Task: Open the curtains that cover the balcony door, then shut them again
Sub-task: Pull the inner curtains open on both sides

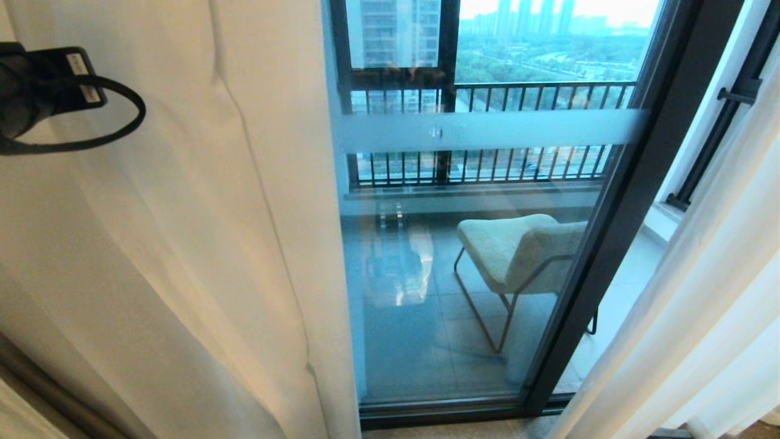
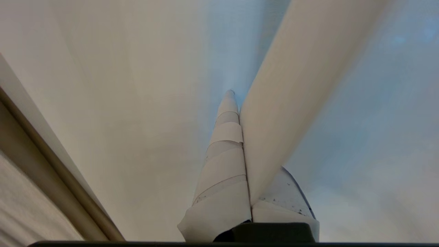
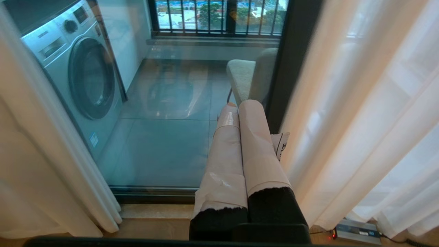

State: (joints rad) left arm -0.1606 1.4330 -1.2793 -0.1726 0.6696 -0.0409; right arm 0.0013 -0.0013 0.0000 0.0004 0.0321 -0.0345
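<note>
The cream-beige curtain [image 1: 183,244] hangs over the left part of the balcony door [image 1: 463,274], whose middle glass pane shows bare. A white sheer curtain [image 1: 701,305] hangs at the right, past the dark door frame [image 1: 609,244]. My left arm's black wrist [image 1: 36,91] is at the upper left against the drape. In the left wrist view my left gripper [image 2: 236,103] is shut on a fold of the curtain [image 2: 291,85], which covers one taped finger. My right gripper [image 3: 240,104] is shut and holds nothing, low down and pointing at the glass beside the sheer [image 3: 360,120].
Behind the glass stand a padded chair [image 1: 518,250] on a metal frame and a washing machine [image 3: 79,75]. A barred railing [image 1: 487,97] runs across the outer window. A small device with a red light [image 3: 356,230] lies on the floor by the sheer.
</note>
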